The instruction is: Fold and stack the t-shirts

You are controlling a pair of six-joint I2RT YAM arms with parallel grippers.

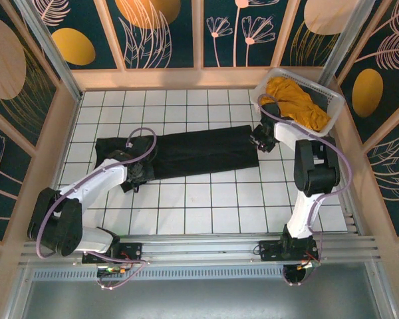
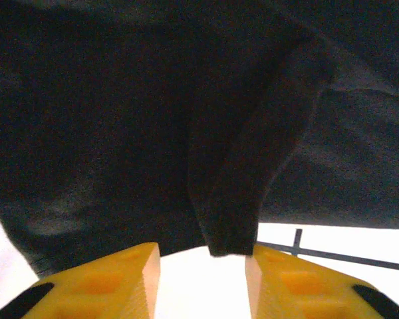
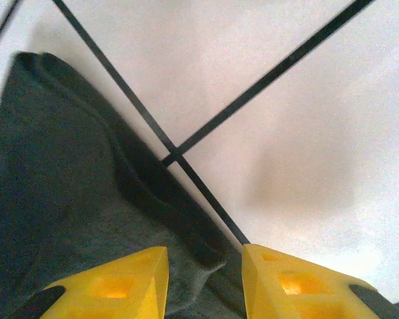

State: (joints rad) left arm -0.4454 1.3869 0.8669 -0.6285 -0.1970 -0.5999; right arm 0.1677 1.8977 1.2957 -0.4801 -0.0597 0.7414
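The black t-shirt (image 1: 199,151) is lying as a long band across the middle of the table (image 1: 206,212). Its long axis is running from the left edge toward the right edge, roughly parallel to the near edge. The mustard-yellow t-shirt (image 1: 298,101) is sitting bunched in the white basket (image 1: 334,100) at the far right corner, well apart from the band.

Each arm is working at its own end. The left gripper (image 1: 138,174) is sitting on the band's near hem, toward the left end. In the left wrist view its jaws are standing spread, with a narrow ridge of black cloth reaching into the gap, near one finger but not pinched. The right gripper (image 1: 261,141) is sitting at the band's right end. In the right wrist view its jaws are also standing apart, straddling the cloth's hemmed corner, with bare tile lying just beyond.

Though the cloth is already lying between both pairs of fingers, the left gripper is opening to let go, and its coming move is probably to the band's left end. After that, the grippers would likely still be at opposite ends, with the band stretched full length. The left end looks looser.
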